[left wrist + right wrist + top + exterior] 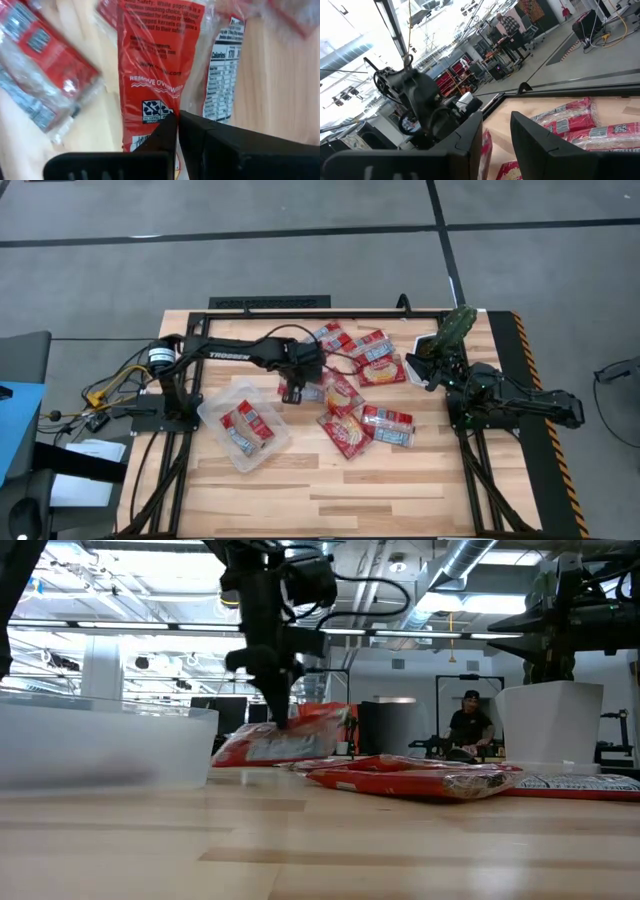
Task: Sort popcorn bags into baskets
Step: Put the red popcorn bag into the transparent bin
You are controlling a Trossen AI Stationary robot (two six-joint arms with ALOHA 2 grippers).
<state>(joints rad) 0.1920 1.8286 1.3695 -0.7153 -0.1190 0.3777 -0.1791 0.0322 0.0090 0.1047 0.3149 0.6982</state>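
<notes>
Red plastic fills my left wrist view: the left gripper (177, 131) has its fingers pinched nearly together on the end of a popcorn bag (160, 60), whose long side runs straight away from the fingers. From table height I see the same bag (285, 740) hanging off those fingertips, one end raised, the far end seemingly still touching the wood or the bags under it. I judge this a pick just under way.

Here's what the next move turns on: the tub (210, 416) sits toward the left arm's base and nearer the front edge than the held bag, just beside the gripper's spot, so I'd need to draw the bag back and across. The left arm is far nearer to it than the right.

Inside the tub lies what looks like one bag (246, 428) already. The remaining bags (352, 432) sprawl in a loose pile across the table's middle, several overlapping.

Farther off, the right gripper (496, 145) waits by the plant pot (425, 345) at the right edge, fingers apart, holding nothing.
</notes>
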